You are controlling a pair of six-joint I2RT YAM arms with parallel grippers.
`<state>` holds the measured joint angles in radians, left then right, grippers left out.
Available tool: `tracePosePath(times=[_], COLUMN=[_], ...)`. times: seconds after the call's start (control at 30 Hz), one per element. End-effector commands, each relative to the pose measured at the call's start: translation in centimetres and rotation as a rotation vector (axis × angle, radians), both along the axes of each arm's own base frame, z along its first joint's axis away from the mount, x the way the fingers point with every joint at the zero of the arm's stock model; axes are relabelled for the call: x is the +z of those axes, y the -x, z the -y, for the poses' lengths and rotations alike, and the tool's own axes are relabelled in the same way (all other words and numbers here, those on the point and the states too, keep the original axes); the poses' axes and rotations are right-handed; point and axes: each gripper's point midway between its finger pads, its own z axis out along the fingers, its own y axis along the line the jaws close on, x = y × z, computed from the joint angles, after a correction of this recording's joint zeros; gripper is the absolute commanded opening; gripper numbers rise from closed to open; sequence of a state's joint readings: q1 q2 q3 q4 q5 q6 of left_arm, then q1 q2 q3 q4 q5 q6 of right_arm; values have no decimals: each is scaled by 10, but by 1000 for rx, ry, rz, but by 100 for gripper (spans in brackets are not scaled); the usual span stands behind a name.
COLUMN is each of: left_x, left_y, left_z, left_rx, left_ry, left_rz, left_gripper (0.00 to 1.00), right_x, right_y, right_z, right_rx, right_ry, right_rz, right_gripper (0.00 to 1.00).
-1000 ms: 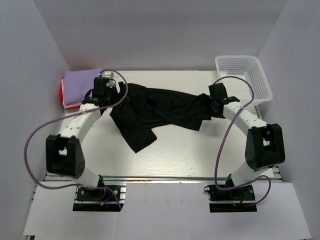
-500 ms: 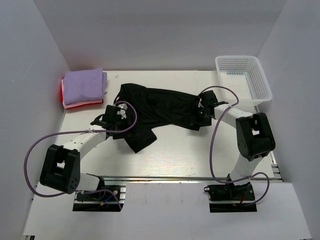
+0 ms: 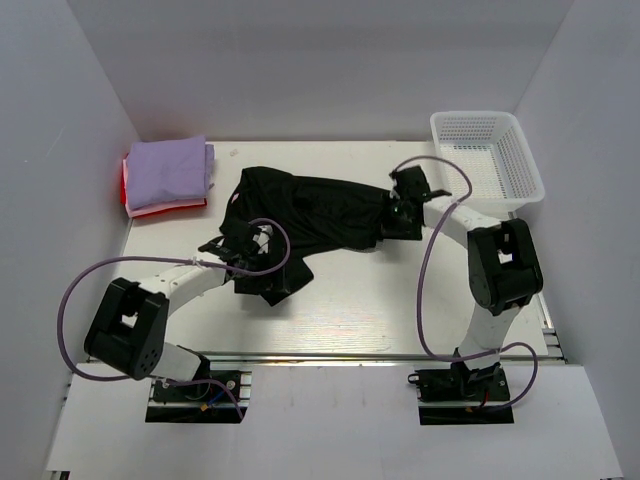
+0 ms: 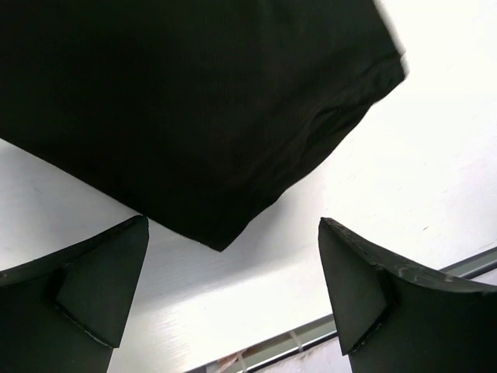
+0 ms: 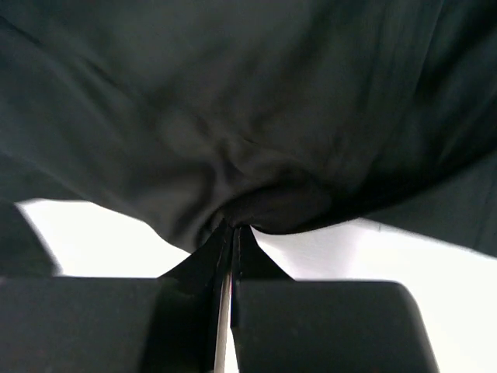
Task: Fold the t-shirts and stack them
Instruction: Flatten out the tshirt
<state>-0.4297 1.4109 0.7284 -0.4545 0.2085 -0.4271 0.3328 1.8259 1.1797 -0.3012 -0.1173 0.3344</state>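
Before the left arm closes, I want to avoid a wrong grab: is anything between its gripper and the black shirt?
Nothing visible. The left gripper is open, and a corner of the black shirt lies just ahead of its fingers, with only bare table beside it. The right gripper is shut on the same shirt.

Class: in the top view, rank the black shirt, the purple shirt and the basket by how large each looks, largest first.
1. black shirt: spread out, clearly the largest.
2. basket.
3. purple shirt: folded, and looks somewhat smaller than the basket.
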Motion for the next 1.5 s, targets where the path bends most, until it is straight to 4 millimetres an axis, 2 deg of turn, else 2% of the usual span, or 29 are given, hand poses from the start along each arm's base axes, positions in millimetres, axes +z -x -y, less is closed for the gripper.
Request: tracePosePath(times=[0.0,0.03,0.07,0.1,0.13,0.17,0.2,0.23,0.27,0.3,0.33,0.43,0.47,0.53,0.57,0.6,0.63,0.67,0.7,0.73,0.77,0.83,0.87,0.97,1.03,1.1,1.17,1.2,1.47], left_x=[-1,-3,-4,-8,-7,-11,-11,-14,-14,-14,-17,-23,-23,-23,-21,-23,-20,-22,-19,-21,-21,-24,-24,-29,-32,-32,-29,-29,-3], left_y=[9,11,12,17,14,20,20,21,23,25,26,31,33,31,29,32,28,30,27,30,30,31,29,26,28,24,21,21,9], left_z=[-1,-2,-5,-6,-9,-8,-8,-8,-3,1,0,-4,-3,-5,-1,-2,0,2,4,2,5,5,3,-4,-7,-7,-4,-4,2], left_rx=[-30,-32,-27,-35,-27,-40,-40,-40,-68,-81,-90,-94,-103,-88,-96,-97,-95,-104,-104,-104,-114,-120,-105,-80,-73,-69,-60,-60,-36], left_ry=[-41,-59,-74,-94,-111,-123,-123,-129,-119,-111,-120,-160,-161,-173,-162,-167,-154,-154,-144,-148,-144,-154,-167,-221,-246,-254,-246,-246,-189], left_rz=[-29,-31,-37,-55,-48,-71,-71,-82,-87,-91,-100,-131,-131,-127,-106,-114,-90,-89,-70,-78,-69,-63,-58,-43,-50,-46,-40,-40,60], left_gripper=[100,100,100,100,100,100,100,100,100,100,100,100,100,100,98,98,96,94,92,90,90,89,89,79,59,41,7,0,0], right_x=[86,93,73,110,91,106,89,81,96,61,86,81,94,96,123,114,138,142,126,156,122,126,110,116,92,84,71,62,21], right_y=[-66,-74,-79,-105,-111,-137,-149,-155,-174,-183,-200,-210,-211,-201,-198,-186,-170,-168,-153,-143,-124,-100,-86,-61,-42,-31,-20,-16,-2], right_z=[-21,-20,-20,-28,-17,-12,-14,5,8,18,23,20,18,21,14,14,18,23,26,31,42,50,53,56,61,69,75,84,114], right_rx=[-48,-62,-74,-91,-133,-198,-220,-277,-314,-348,-374,-292,-266,-209,-181,-171,-146,-147,-141,-143,-170,-180,-177,-171,-178,-222,-240,-263,-368], right_ry=[-115,-123,-106,-156,-136,-151,-147,-130,-151,-138,-187,-252,-260,-200,-204,-186,-174,-146,-118,-114,-53,-38,-27,-38,-23,-7,23,67,223], right_rz=[218,227,167,239,173,193,171,129,165,104,136,143,179,228,300,280,328,358,322,380,311,311,271,283,226,201,159,144,34], right_gripper=[0,0,0,0,0,0,0,0,0,0,1,56,62,68,77,78,78,81,81,82,82,82,82,84,84,84,84,84,80])
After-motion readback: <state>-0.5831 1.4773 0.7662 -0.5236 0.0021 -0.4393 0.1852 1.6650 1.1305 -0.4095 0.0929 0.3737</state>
